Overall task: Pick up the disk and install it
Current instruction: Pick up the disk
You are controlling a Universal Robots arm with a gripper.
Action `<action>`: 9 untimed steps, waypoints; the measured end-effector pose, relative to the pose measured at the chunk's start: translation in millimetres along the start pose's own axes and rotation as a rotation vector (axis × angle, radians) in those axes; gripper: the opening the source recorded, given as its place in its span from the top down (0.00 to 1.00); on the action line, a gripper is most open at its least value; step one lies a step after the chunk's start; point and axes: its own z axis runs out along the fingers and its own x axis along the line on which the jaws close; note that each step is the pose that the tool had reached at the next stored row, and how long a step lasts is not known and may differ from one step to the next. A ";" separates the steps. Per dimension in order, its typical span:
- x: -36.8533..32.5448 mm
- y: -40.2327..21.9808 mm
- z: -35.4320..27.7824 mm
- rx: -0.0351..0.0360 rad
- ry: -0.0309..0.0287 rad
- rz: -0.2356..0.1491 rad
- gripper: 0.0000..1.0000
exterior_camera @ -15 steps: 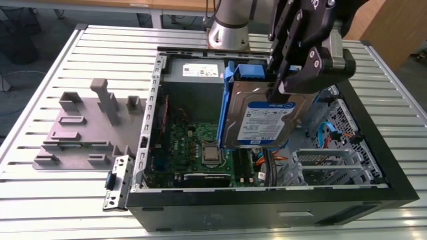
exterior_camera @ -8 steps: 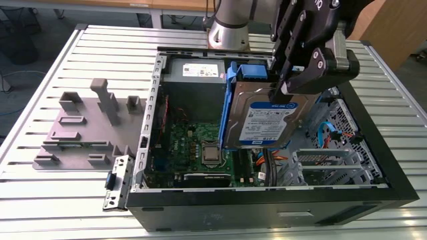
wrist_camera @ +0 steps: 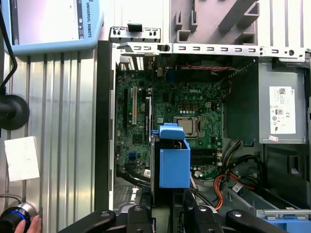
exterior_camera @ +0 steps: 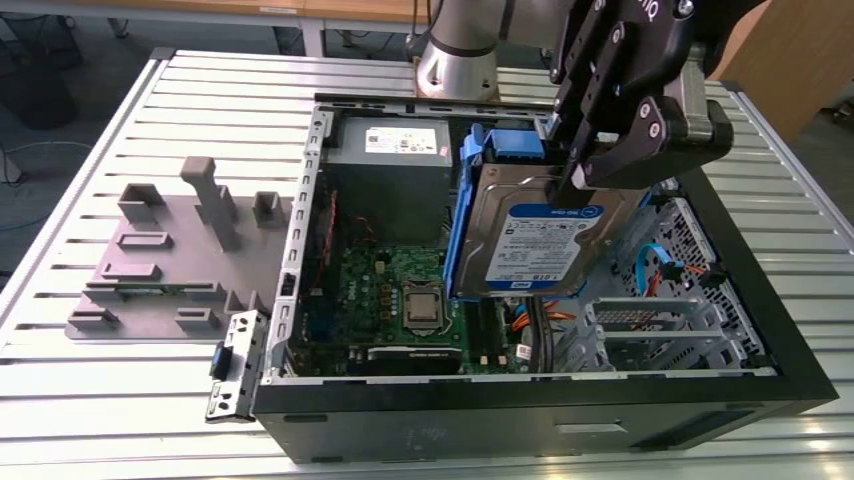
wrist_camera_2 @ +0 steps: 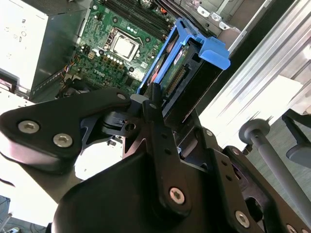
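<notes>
Black matte gripper (exterior_camera: pixel 581 185) clamped on short end of disk (exterior_camera: pixel 541 245). Disk was flat silver slab with blue plastic rails, hanging tilted over open black case (exterior_camera: pixel 534 420), toward exterior view's right. Green circuit board (exterior_camera: pixel 394 290) lay inside. Ribbed aluminium table (exterior_camera: pixel 134 400) sat beneath.
</notes>
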 end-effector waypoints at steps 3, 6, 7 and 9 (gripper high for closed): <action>0.0 0.0 0.0 0.0000 0.0000 0.000 0.65; 0.0 -0.3 0.0 0.0000 0.0000 0.000 0.65; 0.0 -0.6 0.0 0.0000 0.0000 0.000 0.65; 0.0 -2.1 -0.1 0.0000 0.0000 0.000 0.65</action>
